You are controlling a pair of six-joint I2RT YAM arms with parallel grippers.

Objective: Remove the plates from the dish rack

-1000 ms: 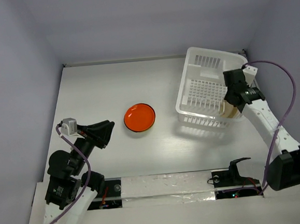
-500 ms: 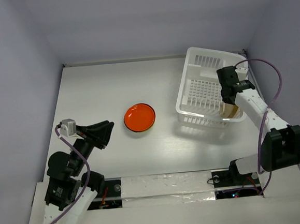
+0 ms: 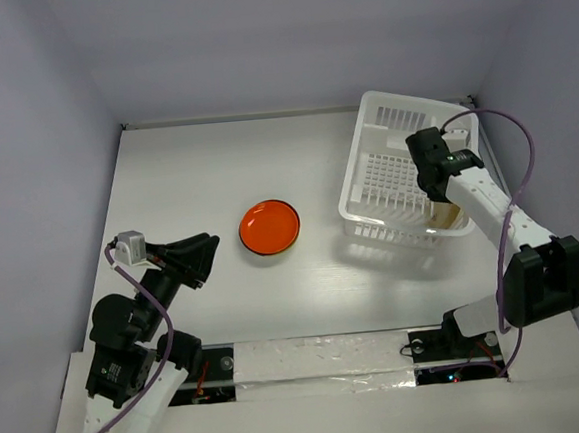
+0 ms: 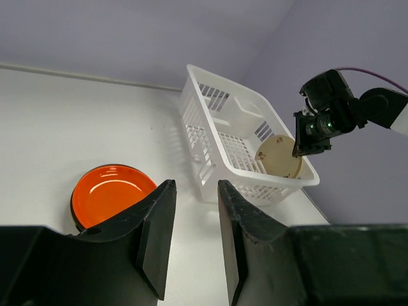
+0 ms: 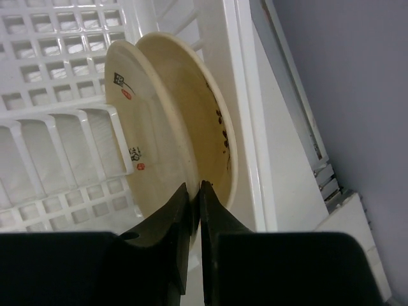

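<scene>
Overhead, a white table (image 3: 196, 174) holds a white lattice dish rack (image 3: 396, 231) at the far right. An orange-red plate (image 3: 269, 227) lies flat near the middle of the table, well apart from the rack.

The right gripper (image 5: 196, 189) is down inside the rack's near right corner. Seen from its wrist camera, two cream plates stand on edge there, side by side against the rack's right wall. The front cream plate (image 5: 131, 108) carries small dark and red marks. The rear cream plate (image 5: 210, 108) has a line of dark specks on its face. The gripper's black fingers are pinched almost together on the rim of the front cream plate. One finger presses its outer face and the other sits in the gap between the two plates.

The left gripper (image 4: 195, 186) hovers above the table at the near left, pointing toward the orange-red plate. Its jaws stand a little apart, with nothing between them.
</scene>
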